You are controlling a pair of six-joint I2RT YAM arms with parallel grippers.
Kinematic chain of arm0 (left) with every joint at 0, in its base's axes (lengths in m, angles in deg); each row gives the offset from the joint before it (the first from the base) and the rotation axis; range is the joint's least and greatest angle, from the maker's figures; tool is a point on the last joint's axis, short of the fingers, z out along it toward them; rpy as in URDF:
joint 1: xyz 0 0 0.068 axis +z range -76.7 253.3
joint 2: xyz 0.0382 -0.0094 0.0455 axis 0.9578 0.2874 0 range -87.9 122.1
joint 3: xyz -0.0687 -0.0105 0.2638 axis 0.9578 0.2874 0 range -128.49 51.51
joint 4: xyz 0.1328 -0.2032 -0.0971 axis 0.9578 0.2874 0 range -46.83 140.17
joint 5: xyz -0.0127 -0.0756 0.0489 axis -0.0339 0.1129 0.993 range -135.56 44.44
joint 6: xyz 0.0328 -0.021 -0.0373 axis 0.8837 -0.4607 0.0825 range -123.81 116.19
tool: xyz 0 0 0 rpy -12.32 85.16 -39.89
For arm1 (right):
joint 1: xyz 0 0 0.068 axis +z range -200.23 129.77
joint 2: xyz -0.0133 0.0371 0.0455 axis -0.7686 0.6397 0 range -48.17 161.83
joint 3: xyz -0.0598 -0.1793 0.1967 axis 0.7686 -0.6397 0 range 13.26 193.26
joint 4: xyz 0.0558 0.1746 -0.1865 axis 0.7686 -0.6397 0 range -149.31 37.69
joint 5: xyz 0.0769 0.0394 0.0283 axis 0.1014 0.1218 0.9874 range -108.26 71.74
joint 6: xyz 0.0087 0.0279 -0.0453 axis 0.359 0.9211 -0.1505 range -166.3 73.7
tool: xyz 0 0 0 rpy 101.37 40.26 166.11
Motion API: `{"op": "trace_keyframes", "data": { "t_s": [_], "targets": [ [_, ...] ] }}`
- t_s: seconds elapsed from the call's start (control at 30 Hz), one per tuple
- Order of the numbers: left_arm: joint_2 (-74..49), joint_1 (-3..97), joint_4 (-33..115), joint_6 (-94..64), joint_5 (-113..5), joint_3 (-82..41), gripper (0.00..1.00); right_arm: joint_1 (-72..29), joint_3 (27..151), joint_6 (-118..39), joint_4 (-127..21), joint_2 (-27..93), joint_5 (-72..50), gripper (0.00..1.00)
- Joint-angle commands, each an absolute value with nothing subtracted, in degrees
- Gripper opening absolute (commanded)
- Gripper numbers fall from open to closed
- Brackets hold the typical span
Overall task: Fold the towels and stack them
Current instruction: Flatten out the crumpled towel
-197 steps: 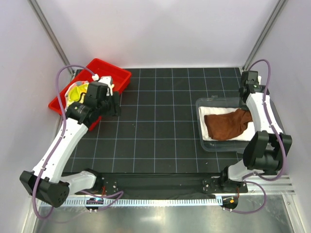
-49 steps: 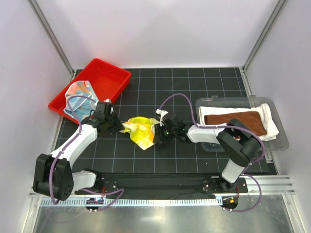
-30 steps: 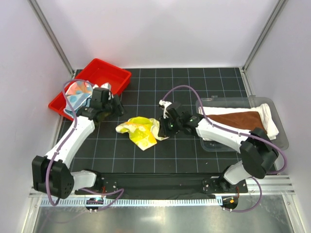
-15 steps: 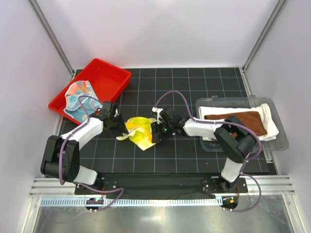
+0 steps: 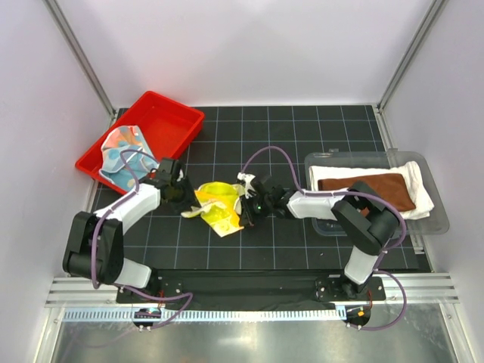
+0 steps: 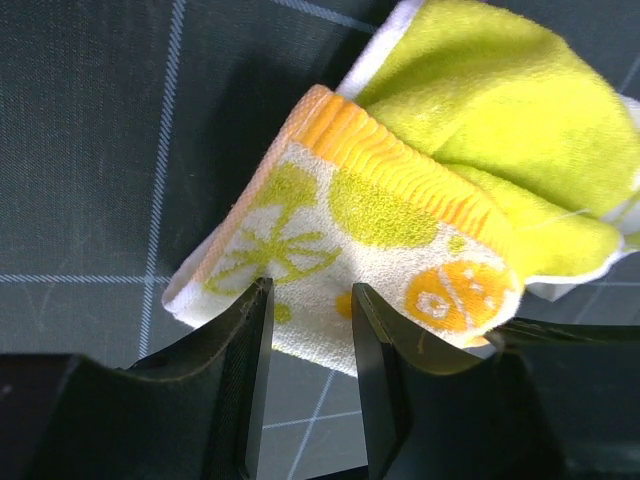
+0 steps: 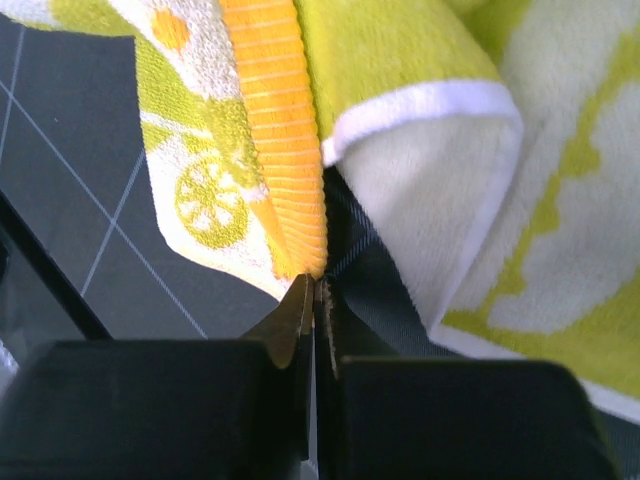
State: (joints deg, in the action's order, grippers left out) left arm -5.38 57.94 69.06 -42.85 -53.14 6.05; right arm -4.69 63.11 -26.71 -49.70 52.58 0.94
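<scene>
While the yellow-green towel point(image 5: 218, 203) lay crumpled on the black mat point(image 5: 287, 144) in the middle of the scene, between the two arms, the right gripper point(image 7: 312, 285) at its right side had its jaws pressed together on what looked like only the very tip of the orange hem point(image 7: 275, 130). The left gripper point(image 6: 305, 300) at its left side stood spread, one finger on either side of a lemon-printed corner without closing on it. So thin a bite seemed likely to slip once the cloth was drawn taut, dropping that edge back into the heap. The left corner lay doubled over itself, so the jaws closing there might have taken two layers at once, or only the loose flap, and the towel would then have opened crooked instead of flat. With just one side secured, any pull to the right would probably have dragged the whole bundle across the mat. The light-blue towel point(image 5: 121, 155) in the red tray point(image 5: 170, 121) at the far left, and the brown towel point(image 5: 367, 189) on the white towel point(image 5: 420, 185) in the clear bin point(image 5: 439, 219) at the right, lay well apart from this work
</scene>
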Motion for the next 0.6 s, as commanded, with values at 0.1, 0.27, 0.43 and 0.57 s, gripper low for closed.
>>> {"op": "trace_keyframes", "data": {
  "t_s": [0.1,0.27,0.43,0.57],
  "targets": [
    [-14.9,57.9,66.1,-45.6,-60.1,3.6,0.46,-4.7,68.7,-26.7,-73.6,44.9,-12.7,0.01],
    [-12.6,58.0,69.7,-34.5,-57.3,-8.7,0.57,-6.6,76.5,-30.6,-89.0,41.6,-12.7,0.01],
    [0.8,57.9,74.0,-29.8,-63.7,-16.1,0.52,-12.8,79.0,-31.9,-91.7,43.5,-9.0,0.01],
    [4.4,57.8,74.6,-27.7,-66.6,-14.7,0.54,-16.3,79.4,-33.3,-92.9,45.7,-8.4,0.01]
  ]
}}
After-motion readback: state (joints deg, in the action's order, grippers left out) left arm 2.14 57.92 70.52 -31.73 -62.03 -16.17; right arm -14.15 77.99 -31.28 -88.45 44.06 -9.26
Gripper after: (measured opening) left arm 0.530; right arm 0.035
